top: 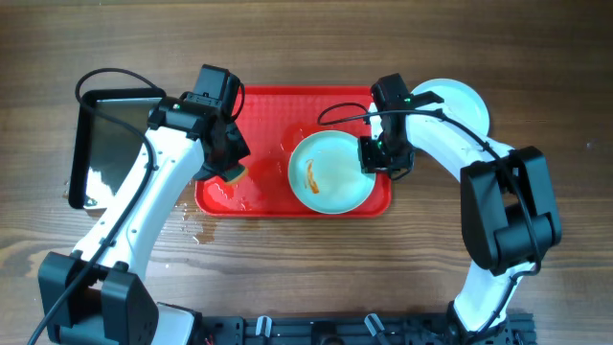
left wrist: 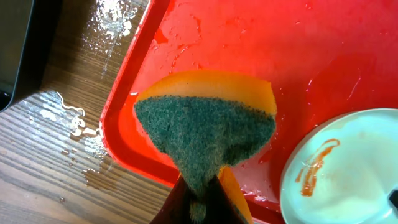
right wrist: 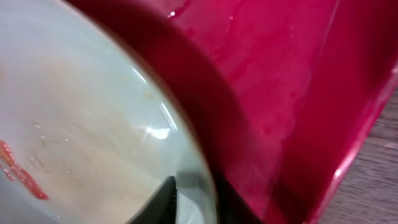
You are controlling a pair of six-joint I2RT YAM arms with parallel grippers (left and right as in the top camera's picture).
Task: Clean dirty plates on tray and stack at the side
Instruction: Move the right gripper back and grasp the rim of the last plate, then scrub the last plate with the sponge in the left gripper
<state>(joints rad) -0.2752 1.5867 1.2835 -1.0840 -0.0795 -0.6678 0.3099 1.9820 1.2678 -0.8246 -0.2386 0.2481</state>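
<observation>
A pale mint plate [top: 331, 172] with an orange-red sauce smear sits on the red tray [top: 268, 105], at its right side. My right gripper [top: 375, 156] is closing on this plate's right rim; the right wrist view shows the rim [right wrist: 193, 180] between the fingers [right wrist: 198, 202]. My left gripper [top: 228, 165] is shut on a sponge [left wrist: 205, 127], orange with a green scrub face, held over the tray's wet left part [left wrist: 249, 37]. The smeared plate also shows in the left wrist view [left wrist: 348, 168]. Another plate [top: 460, 103] lies on the table right of the tray, partly hidden by my right arm.
A black shiny metal pan [top: 110, 144] stands left of the tray. Water is spilled on the wood [top: 196, 225] by the tray's front left corner, also seen in the left wrist view [left wrist: 68, 118].
</observation>
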